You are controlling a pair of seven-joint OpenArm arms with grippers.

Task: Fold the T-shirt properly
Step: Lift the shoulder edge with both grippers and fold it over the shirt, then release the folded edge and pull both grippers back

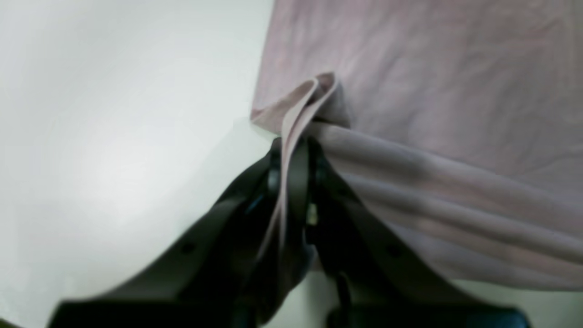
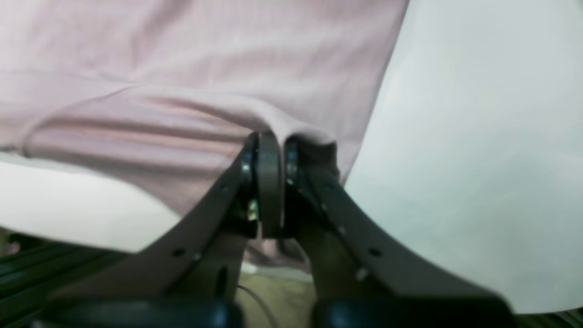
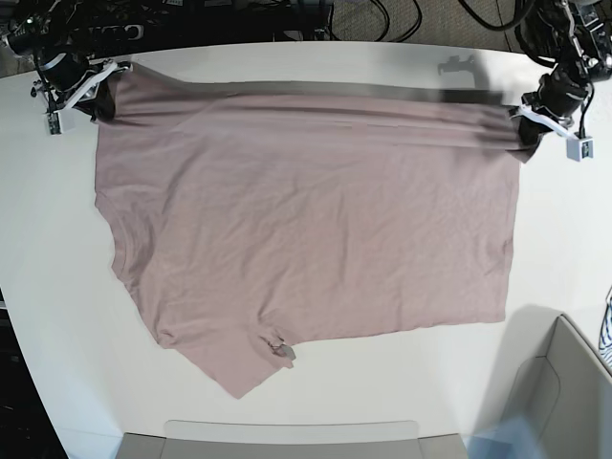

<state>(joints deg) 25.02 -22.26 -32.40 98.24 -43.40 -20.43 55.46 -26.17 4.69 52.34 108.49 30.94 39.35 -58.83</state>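
The mauve-pink T-shirt lies spread on the white table, its far edge lifted and pulled taut between both arms. At the far right corner my left gripper is shut on the T-shirt; in the left wrist view a fold of the T-shirt stands pinched in my left gripper. My right gripper is shut on the far left corner. The right wrist view has the T-shirt draped over my right gripper, whose jaws stand together. The collar with a small grey tag lies near the front edge.
The white table runs out to the right of the shirt. A grey bin stands at the front right corner, with a bit of blue-and-white striped cloth at the right edge. Cables and dark gear lie beyond the far edge.
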